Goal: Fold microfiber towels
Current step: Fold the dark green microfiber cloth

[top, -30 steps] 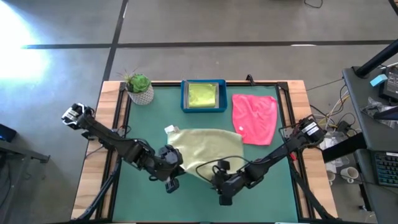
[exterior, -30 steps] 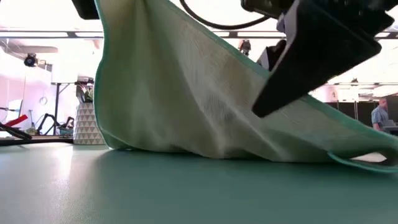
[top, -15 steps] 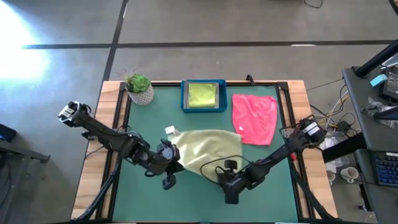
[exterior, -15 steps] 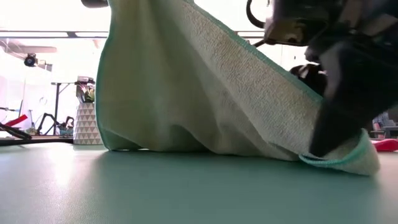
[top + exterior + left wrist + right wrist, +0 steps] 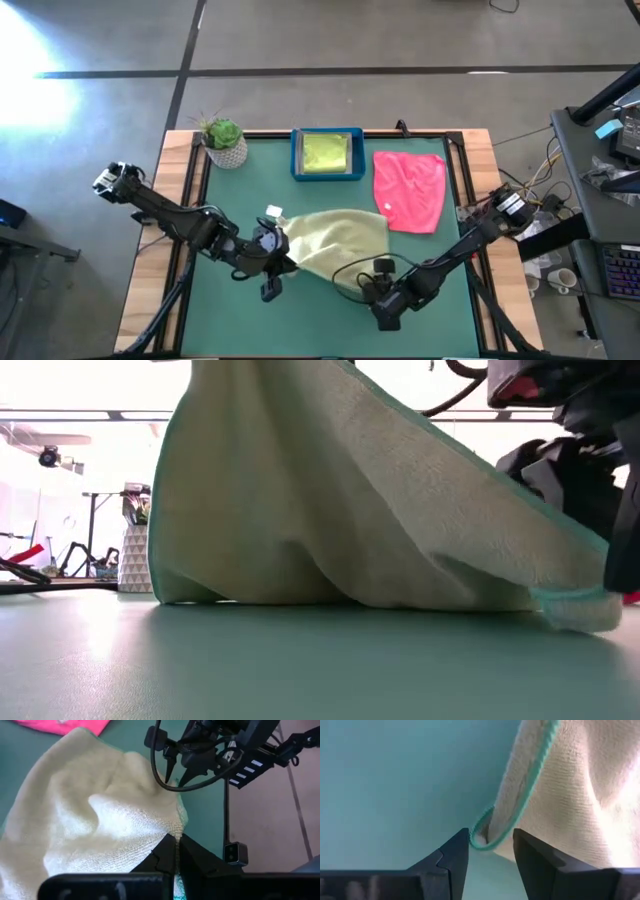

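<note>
Compared with one second earlier, the right gripper point(image 5: 372, 293) had shifted toward the right side of the table and slightly nearer the front edge, and the left gripper point(image 5: 278, 262) had risen a little. The near part of the pale sage towel point(image 5: 335, 243) had been drawn back with them, so the cloth covered less of the mat than before. In the low view the dark finger that had stood in front of the cloth was gone from the centre, and the towel point(image 5: 330, 510) hung as a raised sheet sloping down to a curled corner at the right.

The left gripper point(image 5: 176, 851) was clamped shut on an edge of the sage towel point(image 5: 85, 815), holding it lifted. The right gripper point(image 5: 490, 851) had its fingers apart, straddling the teal-hemmed corner of the towel point(image 5: 570, 785) without a visible pinch.

The hot pink towel point(image 5: 410, 190) lay flat at the back right of the green mat point(image 5: 230, 320). A lime green towel point(image 5: 325, 154) sat inside the blue tray point(image 5: 296, 155) at the back centre. A potted plant point(image 5: 223, 141) stood at the back left corner. The table had a wooden border point(image 5: 150, 290) and stood on a grey concrete floor point(image 5: 400, 40). A desk with cables and equipment point(image 5: 600, 190) stood to the right.
</note>
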Robot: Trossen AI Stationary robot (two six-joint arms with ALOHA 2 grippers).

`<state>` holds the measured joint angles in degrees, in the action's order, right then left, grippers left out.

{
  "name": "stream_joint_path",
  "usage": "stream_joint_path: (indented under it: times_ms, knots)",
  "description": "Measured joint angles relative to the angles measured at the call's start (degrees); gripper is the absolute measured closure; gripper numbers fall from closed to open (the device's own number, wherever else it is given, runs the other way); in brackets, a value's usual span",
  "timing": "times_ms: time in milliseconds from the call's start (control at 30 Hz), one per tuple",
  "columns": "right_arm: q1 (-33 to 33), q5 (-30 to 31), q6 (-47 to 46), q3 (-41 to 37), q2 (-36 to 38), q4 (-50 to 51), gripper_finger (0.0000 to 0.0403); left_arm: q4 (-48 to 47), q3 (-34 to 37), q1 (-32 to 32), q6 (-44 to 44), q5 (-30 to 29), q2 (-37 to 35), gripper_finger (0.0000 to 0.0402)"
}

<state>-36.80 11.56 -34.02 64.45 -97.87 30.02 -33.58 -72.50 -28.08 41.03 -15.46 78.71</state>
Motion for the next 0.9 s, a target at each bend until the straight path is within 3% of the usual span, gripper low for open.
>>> stream_joint_path:
  times_ms: [333, 633, 900]
  knots:
    - [-1.30, 3.28, 0.55, 0.00, 6.87, 0.29, 0.0257, 0.04, 0.01, 0.50, 0.01, 0.00, -2.04, 0.0400]
    - [0.91, 6.46, 1.90, 0.00, 4.41, -15.57, 0.0257, 0.08, -0.15, 1.09, 0.01, 0.03, -2.04, 0.0400]
    - [4.11, 6.57, 4.66, 0.00, 4.03, -21.85, 0.0257, 0.15, -1.40, 1.51, 0.20, 0.01, -2.04, 0.0400]
